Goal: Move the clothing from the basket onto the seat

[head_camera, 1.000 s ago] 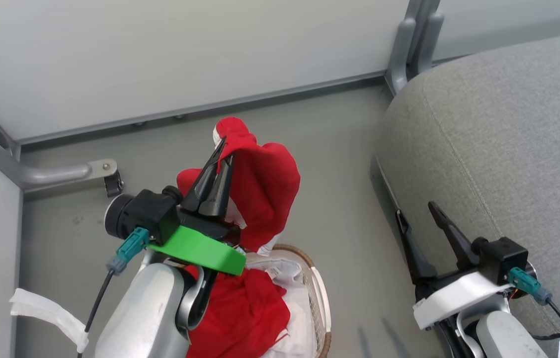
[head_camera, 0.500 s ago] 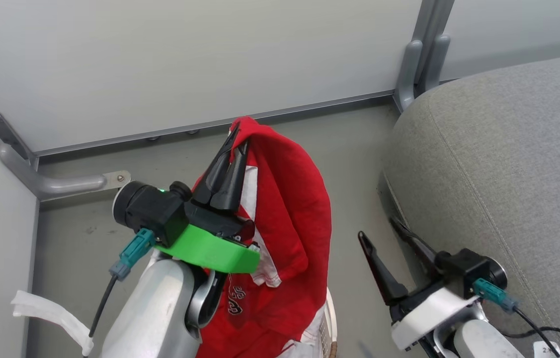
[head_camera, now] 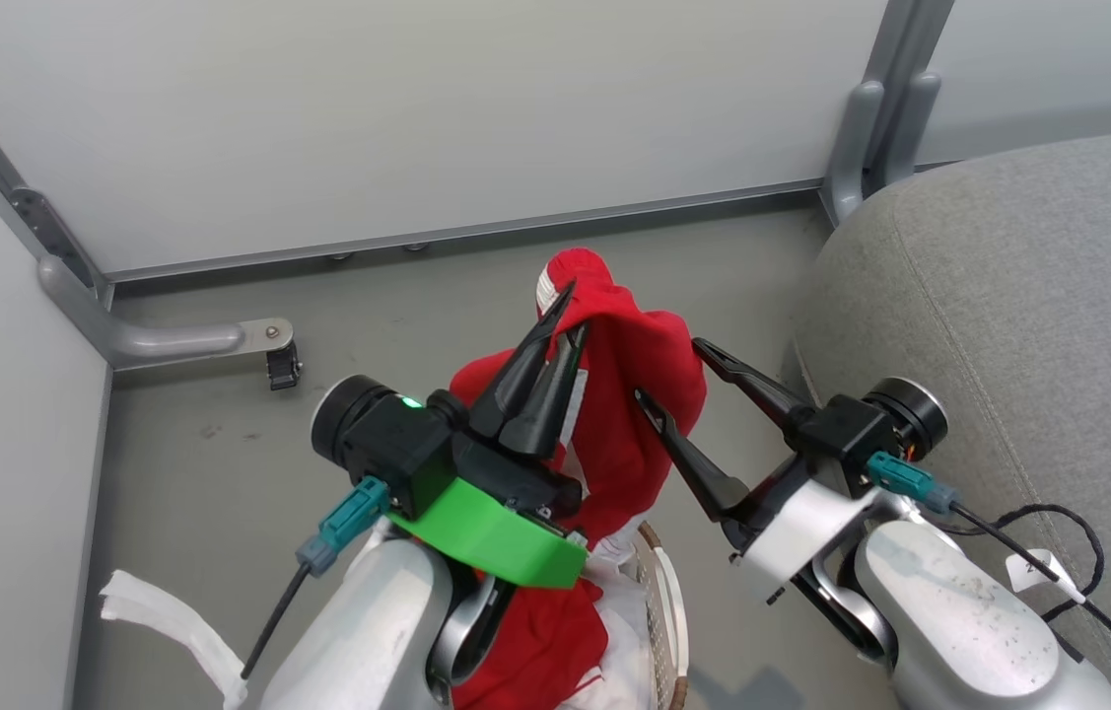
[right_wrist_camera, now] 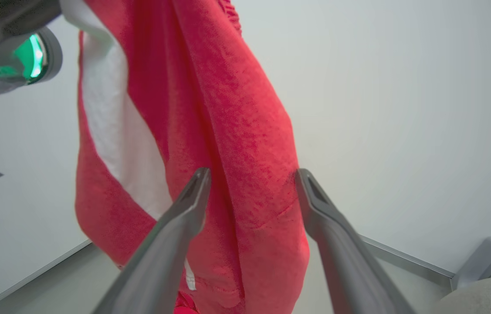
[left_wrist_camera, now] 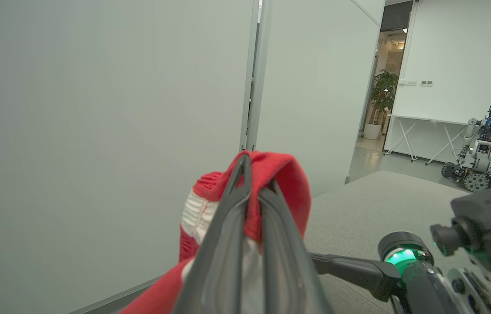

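**Left gripper** (head_camera: 570, 316): jaws pressed together on a fold of the red garment (head_camera: 649, 385), close to its ribbed red-and-white trim. It is raised above the basket (head_camera: 670, 602).

**Right gripper** (head_camera: 669, 369): jaws spread wide, one finger on either side of the hanging cloth. It holds nothing. In the right wrist view the fabric hangs between the fingertips (right_wrist_camera: 201, 174).

**Step in hand (judged):** a second hold on the hanging garment, ahead of the carry to the seat (head_camera: 1008, 296). Done well, the right fingers close on the full thickness of cloth, below the left pinch. That shares the weight and stops the tail from dragging. The left pinch should hold firm until the right one is sure. The tail should clear the basket rim before any swing to the right.

**Red garment:** hangs down from the left fingertips with its white stripe showing. Whether its lower end is free of the basket cannot be told.

**Other red clothing** (head_camera: 535, 641): lies in the basket, beneath the left forearm.

**Seat:** grey cushion on the robot's right, beyond the right arm and apart from the garment.
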{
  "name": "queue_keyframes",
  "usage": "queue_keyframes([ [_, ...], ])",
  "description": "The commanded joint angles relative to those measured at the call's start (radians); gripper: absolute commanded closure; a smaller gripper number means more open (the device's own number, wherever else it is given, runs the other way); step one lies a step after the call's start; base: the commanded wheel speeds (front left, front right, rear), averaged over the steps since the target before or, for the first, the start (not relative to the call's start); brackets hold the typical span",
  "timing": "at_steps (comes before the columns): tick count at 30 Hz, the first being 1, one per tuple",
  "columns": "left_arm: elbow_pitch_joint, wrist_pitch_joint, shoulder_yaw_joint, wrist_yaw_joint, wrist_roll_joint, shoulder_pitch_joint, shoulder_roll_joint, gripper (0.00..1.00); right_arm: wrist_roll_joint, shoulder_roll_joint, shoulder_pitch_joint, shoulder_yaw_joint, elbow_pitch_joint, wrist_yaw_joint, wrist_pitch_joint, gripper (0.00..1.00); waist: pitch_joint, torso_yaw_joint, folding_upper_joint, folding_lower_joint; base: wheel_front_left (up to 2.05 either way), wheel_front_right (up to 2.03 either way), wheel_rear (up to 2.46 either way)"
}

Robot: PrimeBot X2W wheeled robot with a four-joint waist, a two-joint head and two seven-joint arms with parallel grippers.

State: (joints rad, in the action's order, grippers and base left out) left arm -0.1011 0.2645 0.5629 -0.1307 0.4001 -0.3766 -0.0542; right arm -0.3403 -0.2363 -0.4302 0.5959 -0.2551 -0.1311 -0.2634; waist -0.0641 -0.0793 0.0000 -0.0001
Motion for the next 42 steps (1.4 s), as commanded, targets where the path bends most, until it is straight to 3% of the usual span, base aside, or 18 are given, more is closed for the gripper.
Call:
queue_keyframes([
  [1, -0.001, 0.000, 0.011, 0.000, 0.010, -0.014, -0.001, 1.00, 0.007, 0.003, -0.017, 0.006, -0.015, 0.001, -0.002, 0.00, -0.005, 0.014, 0.0000, 0.0001, 0.00, 0.00, 0.00],
  [4, 0.000, 0.000, 0.037, 0.000, 0.022, -0.022, 0.001, 1.00, 0.010, 0.027, -0.045, 0.012, -0.051, 0.001, -0.002, 0.00, -0.010, 0.029, 0.0000, 0.0001, 0.00, 0.00, 0.00],
  [5, 0.001, 0.000, 0.043, 0.000, 0.026, -0.023, 0.001, 1.00, 0.007, 0.032, -0.049, 0.015, -0.062, 0.001, -0.002, 0.28, -0.011, 0.033, 0.0000, 0.0001, 0.00, 0.00, 0.00],
  [6, 0.000, 0.000, 0.050, 0.000, 0.031, -0.024, 0.002, 1.00, -0.004, 0.041, -0.052, 0.015, -0.076, 0.001, -0.002, 0.69, -0.013, 0.038, 0.0000, 0.0001, 0.00, 0.00, 0.00],
  [7, -0.001, 0.000, 0.053, 0.000, 0.033, -0.024, 0.002, 1.00, -0.012, 0.047, -0.053, 0.017, -0.088, 0.001, -0.002, 1.00, -0.014, 0.040, 0.0000, 0.0001, 0.00, 0.00, 0.00],
  [15, -0.004, 0.000, 0.032, 0.000, 0.027, -0.019, 0.003, 1.00, -0.061, 0.070, -0.024, -0.018, -0.103, 0.001, -0.002, 1.00, -0.021, 0.027, 0.0000, 0.0001, 0.00, 0.00, 0.00],
  [16, -0.003, 0.000, 0.026, 0.000, 0.025, -0.014, 0.003, 0.86, -0.066, 0.072, -0.017, -0.027, -0.099, 0.001, -0.002, 1.00, -0.021, 0.020, 0.0000, 0.0001, 0.00, 0.00, 0.00],
  [17, -0.003, 0.000, 0.018, 0.000, 0.019, -0.007, 0.003, 0.56, -0.068, 0.073, -0.009, -0.040, -0.091, 0.001, -0.002, 1.00, -0.022, 0.008, 0.0000, 0.0001, 0.00, 0.00, 0.00],
  [18, -0.014, 0.000, 0.014, 0.001, 0.016, 0.000, 0.003, 0.00, -0.068, 0.073, -0.002, -0.050, -0.086, 0.001, -0.002, 1.00, -0.022, -0.001, 0.0000, 0.0001, 0.00, 0.00, 0.00],
  [27, -0.046, 0.000, 0.009, 0.001, -0.003, 0.014, 0.003, 0.00, -0.066, 0.077, 0.118, -0.181, -0.014, 0.001, -0.002, 1.00, -0.026, -0.142, 0.0000, 0.0001, 0.00, 0.00, 0.00],
  [42, -0.070, 0.000, 0.005, 0.000, -0.012, 0.025, 0.002, 0.00, -0.054, 0.085, 0.231, -0.297, 0.080, 0.001, -0.002, 1.00, -0.051, -0.415, 0.0000, 0.0001, 0.00, 0.00, 0.00],
])
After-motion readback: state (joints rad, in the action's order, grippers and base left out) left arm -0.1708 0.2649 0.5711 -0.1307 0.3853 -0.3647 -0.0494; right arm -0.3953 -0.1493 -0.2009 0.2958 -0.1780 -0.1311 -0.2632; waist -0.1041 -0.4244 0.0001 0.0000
